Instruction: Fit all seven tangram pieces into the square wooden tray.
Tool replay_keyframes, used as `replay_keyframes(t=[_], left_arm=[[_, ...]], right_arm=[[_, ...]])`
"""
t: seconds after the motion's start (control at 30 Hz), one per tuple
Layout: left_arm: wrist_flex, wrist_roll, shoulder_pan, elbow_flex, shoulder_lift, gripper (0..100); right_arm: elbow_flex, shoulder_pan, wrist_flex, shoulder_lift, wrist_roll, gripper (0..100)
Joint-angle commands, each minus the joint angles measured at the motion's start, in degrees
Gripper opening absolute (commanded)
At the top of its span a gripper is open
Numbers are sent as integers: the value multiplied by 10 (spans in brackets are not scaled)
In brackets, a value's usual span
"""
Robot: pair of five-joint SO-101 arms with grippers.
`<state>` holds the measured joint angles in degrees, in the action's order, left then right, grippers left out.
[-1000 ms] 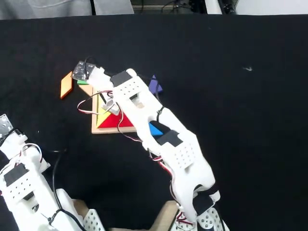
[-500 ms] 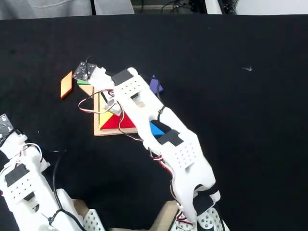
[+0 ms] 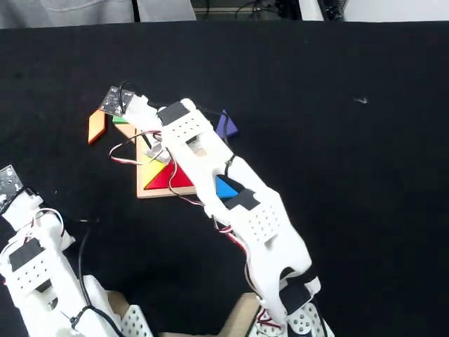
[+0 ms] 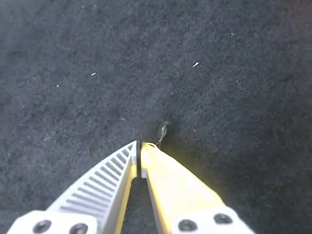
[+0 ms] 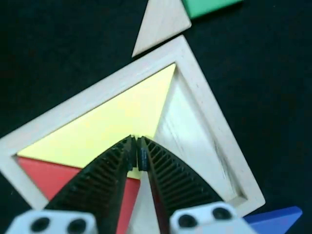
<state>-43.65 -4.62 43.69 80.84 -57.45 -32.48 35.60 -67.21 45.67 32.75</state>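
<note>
The square wooden tray (image 5: 201, 92) (image 3: 139, 191) lies left of the table's middle. A yellow triangle (image 5: 117, 126) (image 3: 150, 176) and a red triangle (image 5: 46, 173) (image 3: 173, 178) lie in it, and the rest of its floor is bare. My right gripper (image 5: 138, 147) (image 3: 156, 154) is shut with nothing in it, its tips just over the yellow triangle's edge. A plain wooden triangle (image 5: 161, 22) and a green piece (image 5: 209, 6) (image 3: 121, 120) lie outside the tray's far corner. A blue piece (image 5: 273, 218) (image 3: 226, 187), an orange parallelogram (image 3: 97, 125) and a purple piece (image 3: 225, 124) lie around the tray. My left gripper (image 4: 138, 148) is shut over bare black cloth.
The black cloth (image 3: 351, 175) covers the whole table and is open to the right of the tray. The right arm (image 3: 238, 203) reaches across the tray's right half and hides it from above. The left arm (image 3: 31, 260) stays at the near left corner.
The right arm has shifted slightly toward the far left over the tray. The left arm has hardly moved.
</note>
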Motion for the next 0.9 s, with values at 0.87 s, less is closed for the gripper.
replay_keyframes(t=[0.87], left_arm=[[11,6,-7,-6,-8,30]], right_arm=[[-71,-85,-132,-118,-45,11]])
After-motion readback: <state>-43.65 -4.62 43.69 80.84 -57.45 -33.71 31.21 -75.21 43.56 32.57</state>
